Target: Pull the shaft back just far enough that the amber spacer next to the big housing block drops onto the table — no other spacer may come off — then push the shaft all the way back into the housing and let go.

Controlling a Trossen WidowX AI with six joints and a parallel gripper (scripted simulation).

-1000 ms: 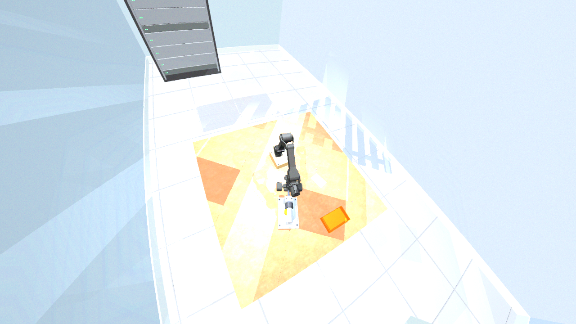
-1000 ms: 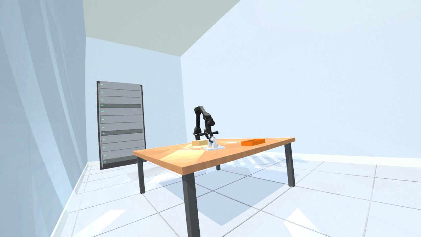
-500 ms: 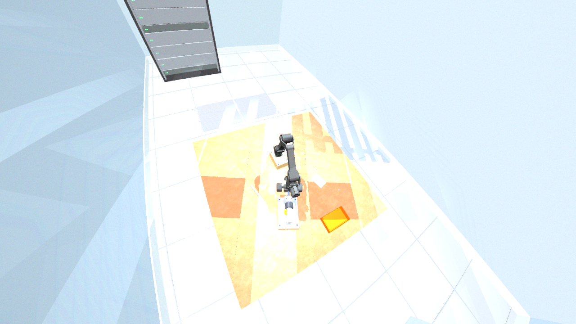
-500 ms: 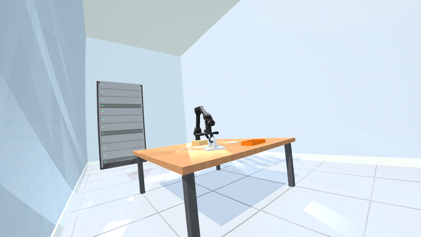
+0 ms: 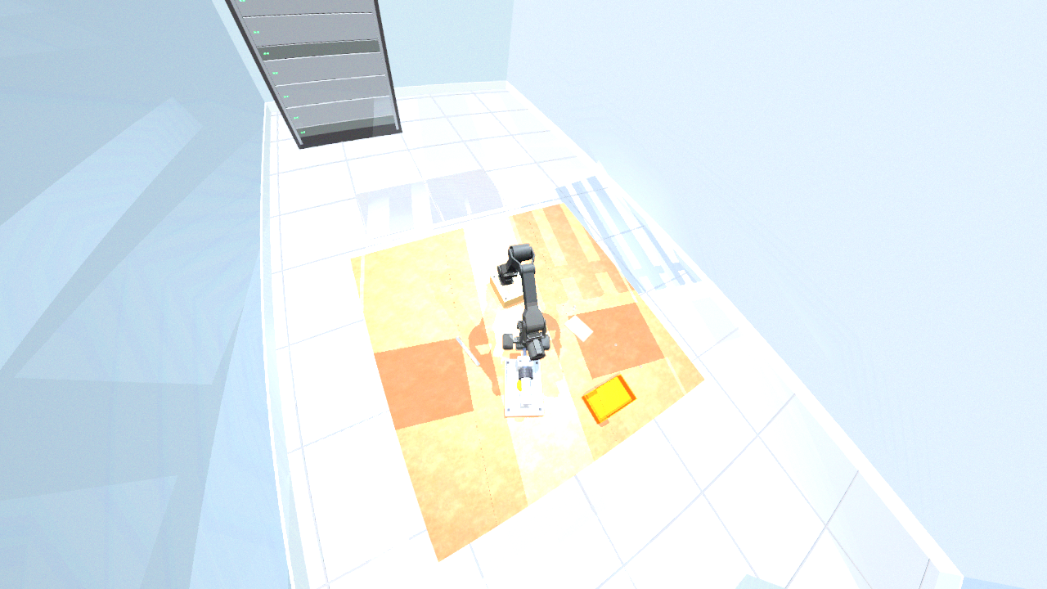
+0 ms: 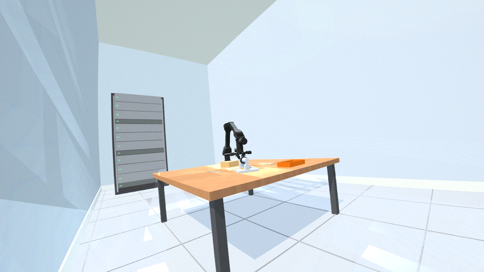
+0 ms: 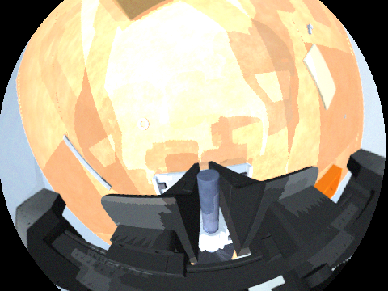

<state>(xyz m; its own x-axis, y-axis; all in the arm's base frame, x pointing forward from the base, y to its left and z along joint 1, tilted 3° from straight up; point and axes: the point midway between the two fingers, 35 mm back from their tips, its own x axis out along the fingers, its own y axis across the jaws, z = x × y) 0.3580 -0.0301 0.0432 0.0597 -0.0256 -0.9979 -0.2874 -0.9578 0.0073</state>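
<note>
My gripper [image 5: 524, 350] [image 7: 204, 166] is shut on the blue-grey shaft [image 7: 210, 220], which stands out between the black fingers in the wrist view. The shaft runs toward the white housing fixture [image 5: 525, 393] [image 6: 246, 161], on a pale baseplate [image 5: 510, 401] [image 6: 253, 169]. A dark round part [image 5: 524, 371] sits at the fixture's gripper side. A small amber piece [image 5: 520, 385] [image 6: 242, 169] shows low beside the fixture; whether it touches the plate is too small to tell. Other spacers and the shaft's depth in the housing cannot be made out.
An orange tray [image 5: 628, 387] [image 6: 284, 164] [image 7: 329, 182] stands right of the fixture. A pale flat piece [image 5: 579, 328] [image 7: 321, 78], a thin bar [image 5: 468, 351] [image 7: 86, 162], a small ring [image 7: 143, 124] and a small bolt-like part [image 7: 309, 29] lie on the table.
</note>
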